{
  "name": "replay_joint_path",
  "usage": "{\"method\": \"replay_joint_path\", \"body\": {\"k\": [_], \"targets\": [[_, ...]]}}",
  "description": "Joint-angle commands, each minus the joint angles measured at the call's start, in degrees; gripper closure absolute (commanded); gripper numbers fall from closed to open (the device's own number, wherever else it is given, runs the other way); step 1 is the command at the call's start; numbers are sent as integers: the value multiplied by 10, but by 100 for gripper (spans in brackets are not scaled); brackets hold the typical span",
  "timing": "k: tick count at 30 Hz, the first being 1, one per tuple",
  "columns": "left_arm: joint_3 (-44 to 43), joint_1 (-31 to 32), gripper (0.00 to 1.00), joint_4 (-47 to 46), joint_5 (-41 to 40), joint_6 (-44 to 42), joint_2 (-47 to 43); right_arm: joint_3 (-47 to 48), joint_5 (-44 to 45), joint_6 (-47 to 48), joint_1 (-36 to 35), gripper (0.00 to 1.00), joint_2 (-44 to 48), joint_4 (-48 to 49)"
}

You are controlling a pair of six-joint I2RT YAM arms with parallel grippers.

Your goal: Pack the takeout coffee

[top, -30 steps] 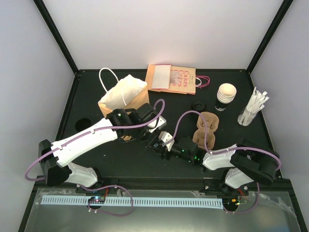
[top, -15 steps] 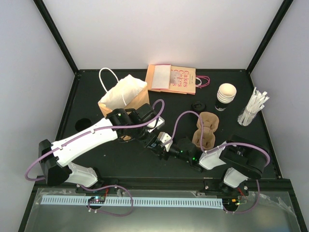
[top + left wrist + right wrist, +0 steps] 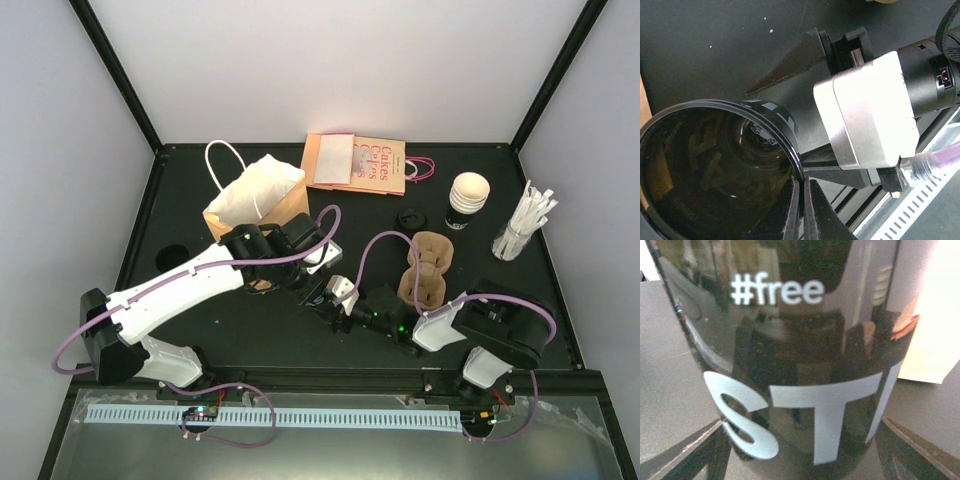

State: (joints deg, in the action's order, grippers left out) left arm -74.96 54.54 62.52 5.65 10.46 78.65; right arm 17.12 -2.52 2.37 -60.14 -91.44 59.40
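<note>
- The takeout cup (image 3: 468,200) stands upright at the far right of the table (image 3: 200,300), open, its cream inside showing. Its black lid (image 3: 410,216) lies just beside it, and the straws (image 3: 525,225) stand near on the other side.
- It is well apart from both end effectors; the brown carrier (image 3: 425,270) lies between.
- The left end effector (image 3: 801,187) is clenched on the rim of another cup, a glossy black cup (image 3: 715,170) that is dark inside.
- The right end effector (image 3: 802,422) is released, with one finger on each side of this glossy cup.
- Only the right wrist view shows the white letters "#free" and "STI" on the wall of the glossy cup.
- Only the left wrist view shows a strip of table between the right end effector's upper finger and the rim.
- From above, the glossy cup is hard to make out.
</note>
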Motion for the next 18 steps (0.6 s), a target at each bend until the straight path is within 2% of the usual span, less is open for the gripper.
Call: {"method": "replay_joint_path", "body": {"k": [1, 7, 13, 18], "targets": [[1, -6, 98, -15, 32, -11, -3, -8, 8, 3, -2, 16, 1, 25], [0, -7, 98, -16, 41, -11, -2, -5, 5, 8, -2, 12, 6, 39], [-6, -7, 98, -15, 47, -11, -3, 1, 5, 8, -2, 25, 7, 29], [-5, -7, 97, -12, 47, -11, -5, -5, 8, 9, -2, 32, 9, 29]]}}
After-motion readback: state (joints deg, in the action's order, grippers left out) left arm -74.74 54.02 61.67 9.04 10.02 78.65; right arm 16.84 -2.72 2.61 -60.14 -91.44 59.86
